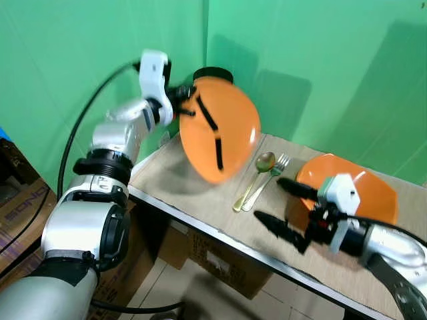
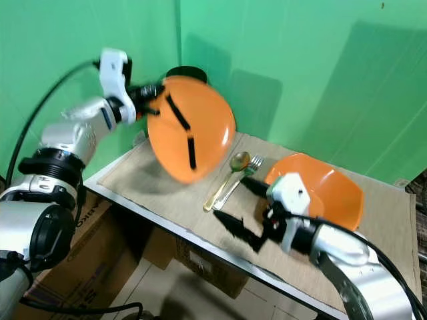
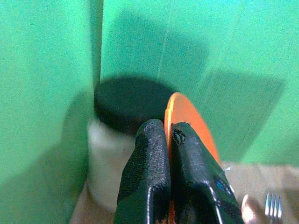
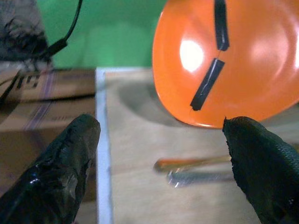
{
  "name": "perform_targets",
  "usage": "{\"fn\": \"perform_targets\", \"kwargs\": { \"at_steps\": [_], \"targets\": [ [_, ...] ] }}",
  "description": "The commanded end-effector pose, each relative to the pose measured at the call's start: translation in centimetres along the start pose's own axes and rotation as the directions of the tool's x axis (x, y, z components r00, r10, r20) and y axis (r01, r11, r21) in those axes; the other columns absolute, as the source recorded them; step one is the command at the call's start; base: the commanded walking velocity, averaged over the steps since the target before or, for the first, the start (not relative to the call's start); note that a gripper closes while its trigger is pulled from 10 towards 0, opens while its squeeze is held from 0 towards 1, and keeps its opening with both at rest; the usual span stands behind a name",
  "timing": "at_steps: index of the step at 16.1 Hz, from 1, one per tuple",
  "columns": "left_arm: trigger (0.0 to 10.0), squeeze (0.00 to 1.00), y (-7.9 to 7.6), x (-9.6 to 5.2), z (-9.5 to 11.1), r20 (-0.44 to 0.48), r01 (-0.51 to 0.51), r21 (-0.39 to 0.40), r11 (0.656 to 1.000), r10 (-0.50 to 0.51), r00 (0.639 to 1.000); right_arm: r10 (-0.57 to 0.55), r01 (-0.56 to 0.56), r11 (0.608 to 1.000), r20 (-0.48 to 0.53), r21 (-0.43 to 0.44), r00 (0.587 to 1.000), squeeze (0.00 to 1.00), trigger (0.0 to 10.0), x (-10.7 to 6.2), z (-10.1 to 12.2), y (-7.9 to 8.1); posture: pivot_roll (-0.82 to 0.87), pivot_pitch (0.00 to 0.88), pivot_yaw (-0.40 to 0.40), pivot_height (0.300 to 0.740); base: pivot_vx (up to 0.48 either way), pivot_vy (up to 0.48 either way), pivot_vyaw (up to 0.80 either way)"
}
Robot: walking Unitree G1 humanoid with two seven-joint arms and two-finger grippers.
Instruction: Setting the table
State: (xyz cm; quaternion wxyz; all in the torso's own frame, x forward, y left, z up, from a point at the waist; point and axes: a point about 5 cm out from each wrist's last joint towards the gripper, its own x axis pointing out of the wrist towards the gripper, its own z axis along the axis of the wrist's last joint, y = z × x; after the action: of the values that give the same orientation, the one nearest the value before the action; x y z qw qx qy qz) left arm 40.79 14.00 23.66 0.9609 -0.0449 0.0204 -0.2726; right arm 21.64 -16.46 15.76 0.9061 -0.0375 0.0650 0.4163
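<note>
An orange plate (image 1: 223, 130) with two black strips on its face is held tilted on edge above the far left of the table (image 1: 193, 200). My left gripper (image 3: 167, 130) is shut on its rim (image 3: 187, 112). A gold spoon (image 1: 257, 177) and a silver fork (image 1: 272, 175) lie side by side mid-table. An orange bowl (image 1: 363, 190) rests flat on the right. My right gripper (image 1: 268, 198) hangs open near the front edge, beside that bowl, nothing between its fingers. Its wrist view looks at the raised plate (image 4: 243, 60) and the spoon (image 4: 196, 163).
A jar with a black lid (image 3: 126, 100) stands in the far left corner behind the raised plate. Green walls close off the back and left. Cardboard boxes (image 1: 220, 263) sit under the table, another (image 1: 20, 200) on the floor at left.
</note>
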Motion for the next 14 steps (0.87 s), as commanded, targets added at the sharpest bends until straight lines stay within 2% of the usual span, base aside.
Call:
{"fn": "perform_targets", "kwargs": {
  "at_steps": [1,5,7,8,9,10,11,12,13,14],
  "targets": [
    [0.0,0.00,-0.7,0.2,3.9,0.135,0.041,0.012,0.999,-0.042,0.990,-0.038,0.038,0.999,0.030,0.006,0.999,0.00,10.0,-0.2,0.4,-0.7,-0.02,0.000,-0.019,0.740,0.000,0.000,0.00],
    [0.0,0.00,-0.8,-0.1,5.7,0.211,0.047,-0.031,0.998,-0.039,0.977,-0.130,0.123,0.990,0.123,0.067,0.984,0.00,10.0,0.8,1.2,-1.5,-0.01,0.000,-0.021,0.740,0.000,0.000,0.00],
    [0.0,0.00,-0.8,-0.4,6.6,0.266,0.066,-0.086,0.994,-0.041,0.963,-0.182,0.162,0.978,0.151,0.133,0.972,0.00,10.0,1.2,1.3,-1.8,-0.01,0.000,-0.019,0.740,0.000,0.000,0.00],
    [0.0,0.00,-0.8,-0.6,7.3,0.307,0.092,-0.136,0.986,-0.047,0.951,-0.223,0.186,0.959,0.168,0.213,0.960,0.00,10.0,1.5,1.3,-2.0,-0.01,0.000,-0.019,0.740,0.000,0.000,0.00],
    [0.0,0.00,-0.8,-0.7,7.7,0.333,0.120,-0.177,0.977,-0.055,0.941,-0.256,0.207,0.944,0.174,0.258,0.951,0.64,10.0,1.6,1.2,-2.2,-0.01,0.000,-0.017,0.740,0.000,0.000,0.00],
    [0.0,0.00,-0.8,-1.1,8.0,0.386,0.185,-0.278,0.942,-0.067,0.920,-0.318,0.239,0.903,0.178,0.358,0.931,1.00,10.0,2.0,1.1,-2.6,-0.01,0.000,-0.016,0.740,0.000,0.000,0.00],
    [0.0,0.00,-1.2,-1.5,7.6,0.427,0.273,-0.372,0.887,-0.098,0.899,-0.406,0.269,0.823,0.187,0.500,0.895,1.00,10.0,2.3,1.0,-3.4,-0.01,0.000,-0.013,0.740,0.000,0.000,0.00],
    [0.0,0.00,-1.3,-1.5,7.5,0.434,0.288,-0.383,0.878,-0.104,0.895,-0.421,0.272,0.808,0.190,0.523,0.887,1.00,10.0,2.3,1.0,-3.6,-0.01,0.000,-0.013,0.740,0.000,0.000,0.00],
    [0.0,0.00,-1.9,-1.8,6.9,0.458,0.351,-0.420,0.837,-0.138,0.878,-0.487,0.267,0.738,0.215,0.619,0.847,1.00,10.0,2.1,1.1,-4.5,-0.01,0.000,-0.013,0.740,0.000,0.000,0.00],
    [0.0,0.00,-2.4,-2.0,6.5,0.465,0.387,-0.432,0.814,-0.166,0.870,-0.515,0.214,0.686,0.257,0.695,0.818,1.00,10.0,1.8,1.5,-5.0,-0.01,0.000,-0.016,0.740,0.000,0.000,0.00]
  ]
}}
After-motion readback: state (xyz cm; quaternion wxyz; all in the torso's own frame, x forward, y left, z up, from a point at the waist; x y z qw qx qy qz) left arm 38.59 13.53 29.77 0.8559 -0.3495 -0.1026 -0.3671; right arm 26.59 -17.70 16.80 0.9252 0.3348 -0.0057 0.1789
